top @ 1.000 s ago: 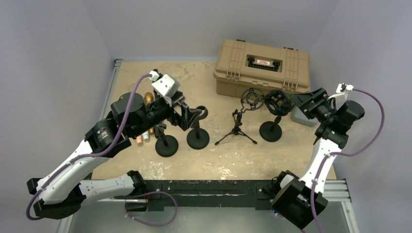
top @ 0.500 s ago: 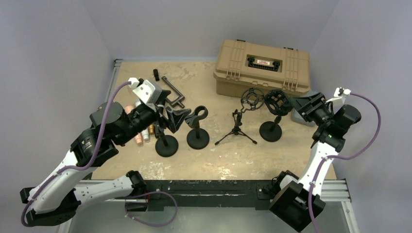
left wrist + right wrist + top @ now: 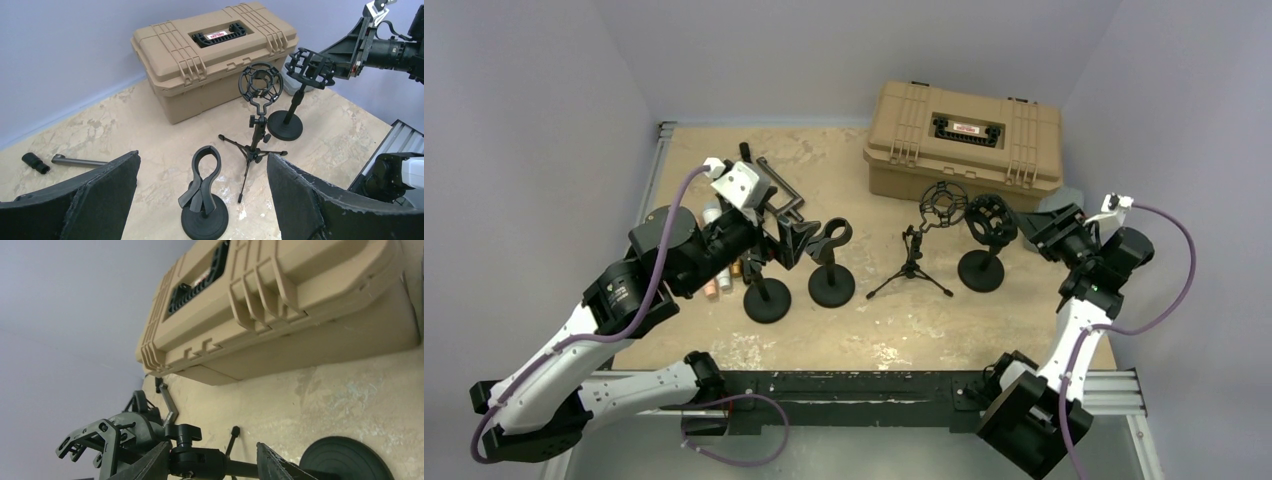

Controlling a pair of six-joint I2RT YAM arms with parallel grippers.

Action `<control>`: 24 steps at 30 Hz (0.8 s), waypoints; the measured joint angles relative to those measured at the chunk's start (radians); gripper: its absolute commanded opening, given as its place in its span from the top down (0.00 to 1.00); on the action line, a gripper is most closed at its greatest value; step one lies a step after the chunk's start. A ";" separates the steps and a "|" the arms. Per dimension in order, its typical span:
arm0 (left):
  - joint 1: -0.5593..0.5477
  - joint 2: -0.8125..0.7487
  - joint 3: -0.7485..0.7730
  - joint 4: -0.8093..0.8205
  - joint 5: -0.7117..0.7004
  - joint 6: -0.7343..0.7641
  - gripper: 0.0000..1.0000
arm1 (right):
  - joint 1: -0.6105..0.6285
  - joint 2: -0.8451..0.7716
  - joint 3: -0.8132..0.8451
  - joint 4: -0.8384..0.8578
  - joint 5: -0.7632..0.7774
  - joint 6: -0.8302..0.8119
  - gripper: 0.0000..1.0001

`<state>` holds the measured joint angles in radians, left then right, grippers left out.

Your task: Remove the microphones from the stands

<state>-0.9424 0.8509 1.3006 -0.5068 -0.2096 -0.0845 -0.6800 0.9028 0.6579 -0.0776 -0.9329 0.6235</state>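
A round-base stand (image 3: 981,270) carries a black shock mount (image 3: 991,218). In the right wrist view a dark rounded body (image 3: 131,429) sits in the mount (image 3: 85,437); I cannot tell if it is the microphone. My right gripper (image 3: 1036,228) is partly closed, its jaws on either side of the stand's swivel joint (image 3: 200,460) just below the mount (image 3: 214,447). My left gripper (image 3: 792,236) is open and empty, above an empty clip stand (image 3: 202,192), which stands beyond the fingers (image 3: 100,200).
A tan hard case (image 3: 964,135) stands at the back. A tripod stand with an empty ring mount (image 3: 911,262) is in the middle. A second round-base stand (image 3: 767,300) and several small cylinders (image 3: 716,283) lie under the left arm. A bent metal rod (image 3: 779,190) lies behind.
The left arm swung left and down, then came back a little to the right. The right gripper has moved down and closed in around the stand below the shock mount.
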 measured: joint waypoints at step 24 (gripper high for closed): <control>0.014 0.023 -0.007 0.005 -0.016 -0.001 0.06 | 0.005 0.053 -0.031 -0.114 0.094 -0.138 0.27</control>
<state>-0.9287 0.8738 1.2938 -0.5014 -0.2256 -0.0853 -0.6750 0.9554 0.6270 -0.1921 -0.8391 0.4850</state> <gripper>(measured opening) 0.939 0.679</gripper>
